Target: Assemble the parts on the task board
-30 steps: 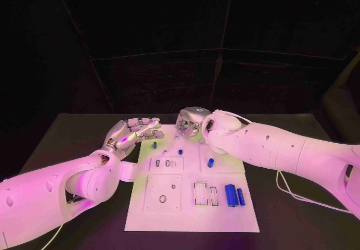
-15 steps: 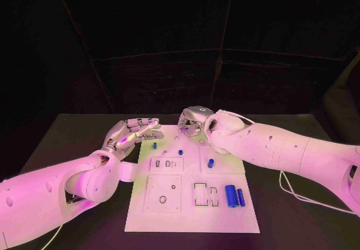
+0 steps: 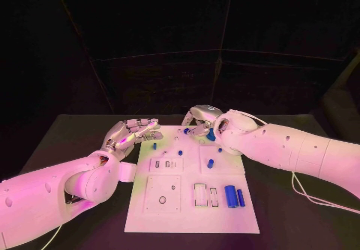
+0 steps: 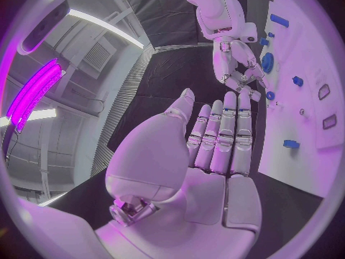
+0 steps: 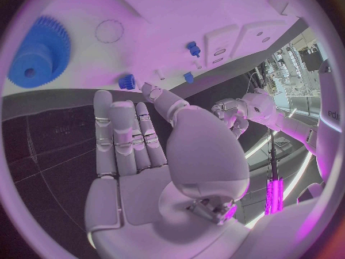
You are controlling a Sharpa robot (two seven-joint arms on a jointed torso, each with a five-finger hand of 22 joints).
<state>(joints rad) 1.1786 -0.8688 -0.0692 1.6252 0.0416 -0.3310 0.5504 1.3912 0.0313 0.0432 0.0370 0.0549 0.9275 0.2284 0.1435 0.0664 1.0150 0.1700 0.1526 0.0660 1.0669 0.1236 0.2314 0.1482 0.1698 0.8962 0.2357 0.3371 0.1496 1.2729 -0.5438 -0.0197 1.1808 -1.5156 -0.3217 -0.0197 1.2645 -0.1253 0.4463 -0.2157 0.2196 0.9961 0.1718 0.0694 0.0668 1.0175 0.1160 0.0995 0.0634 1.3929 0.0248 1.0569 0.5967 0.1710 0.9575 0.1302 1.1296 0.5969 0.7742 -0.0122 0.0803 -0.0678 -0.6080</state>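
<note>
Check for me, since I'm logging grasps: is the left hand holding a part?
No, it is open. The left hand shows straight fingers and a bare palm, beside the task board.

1 task board (image 3: 191, 219), left hand (image 3: 131, 133) + right hand (image 3: 198, 122), 1 blue gear (image 5: 37, 54), 2 big blue cylinders (image 3: 231, 196).

No text, label or number can be read on the task board.

white task board (image 3: 191, 208), blue parts (image 3: 231, 196), black table (image 3: 75, 140)
</note>
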